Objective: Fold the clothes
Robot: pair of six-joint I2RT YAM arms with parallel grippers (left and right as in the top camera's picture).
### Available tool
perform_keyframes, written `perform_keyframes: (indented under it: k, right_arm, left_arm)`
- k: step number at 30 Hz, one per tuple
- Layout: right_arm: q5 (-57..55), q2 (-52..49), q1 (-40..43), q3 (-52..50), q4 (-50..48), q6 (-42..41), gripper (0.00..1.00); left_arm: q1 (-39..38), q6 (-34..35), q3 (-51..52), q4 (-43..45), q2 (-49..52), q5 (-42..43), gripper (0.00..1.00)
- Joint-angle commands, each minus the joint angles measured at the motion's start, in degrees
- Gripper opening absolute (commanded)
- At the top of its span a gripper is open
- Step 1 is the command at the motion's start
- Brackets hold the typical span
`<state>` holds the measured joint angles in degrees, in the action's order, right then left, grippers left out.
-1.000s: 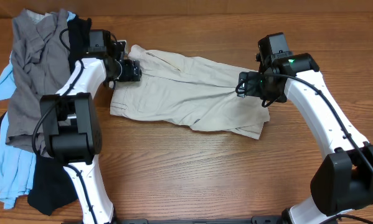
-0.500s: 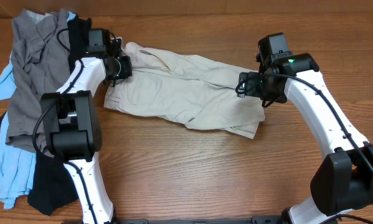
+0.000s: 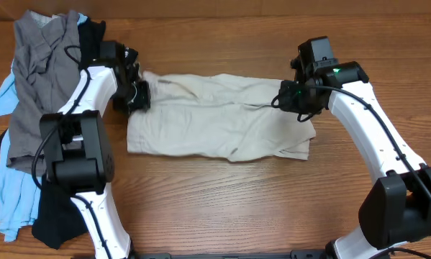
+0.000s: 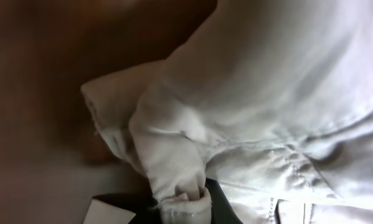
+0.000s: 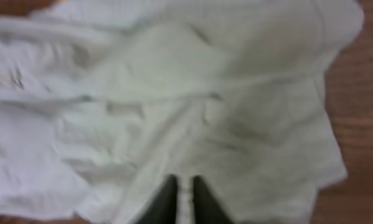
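Overhead on the beige shorts [image 3: 215,119], flat mid-tabletop [image 3: 237,201], pinched at the left end by left end effector [image 3: 137,96], right end effector [image 3: 286,97] closing empty above the fabric. Lift level, keep tension even, bring far edge squarely over near edge.

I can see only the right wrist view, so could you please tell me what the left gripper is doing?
Observer: The left gripper is shut on a bunched fold at the left end of the beige khaki cotton shorts.
Operator: Thank you. How do the shorts lie overall?
Observer: They are spread lengthwise across the wooden table, with the right gripper empty above their right end.
Operator: Is anything else on the table?
Observer: Yes, a pile of grey, black and light-blue garments lies at the table's left edge, beyond the left arm.
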<state>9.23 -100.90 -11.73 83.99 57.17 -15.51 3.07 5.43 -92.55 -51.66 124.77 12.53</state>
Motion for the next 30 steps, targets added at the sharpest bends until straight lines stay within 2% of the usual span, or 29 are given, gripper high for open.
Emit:
perform_keyframes:
  k: [1, 7, 19, 23, 30]
  right_arm:
    - [3.65, -2.67, -0.20, -1.97, -3.45, 0.07, 0.04]
    - [4.63, -6.75, -0.15, -4.57, -7.63, -0.79, 0.04]
    - [6.45, -9.84, -0.15, -10.32, -11.82, -0.57, 0.04]
    - [6.84, -9.86, -0.15, -11.28, -12.68, -0.59, 0.04]
    - [7.39, -9.86, -0.15, -11.28, -12.83, -0.61, 0.04]
  left_arm:
    - [-0.48, -2.86, 1.88, -3.91, -5.53, -2.93, 0.04]
    - [0.04, -2.89, 1.88, -7.93, -14.01, -8.35, 0.04]
    - [-1.40, -2.64, -0.76, -9.84, -22.80, -6.14, 0.04]
    - [-6.21, -2.23, -1.60, -9.62, -24.87, -0.70, 0.04]
    - [-24.04, 5.18, -1.57, -1.40, -24.74, 1.07, 0.04]
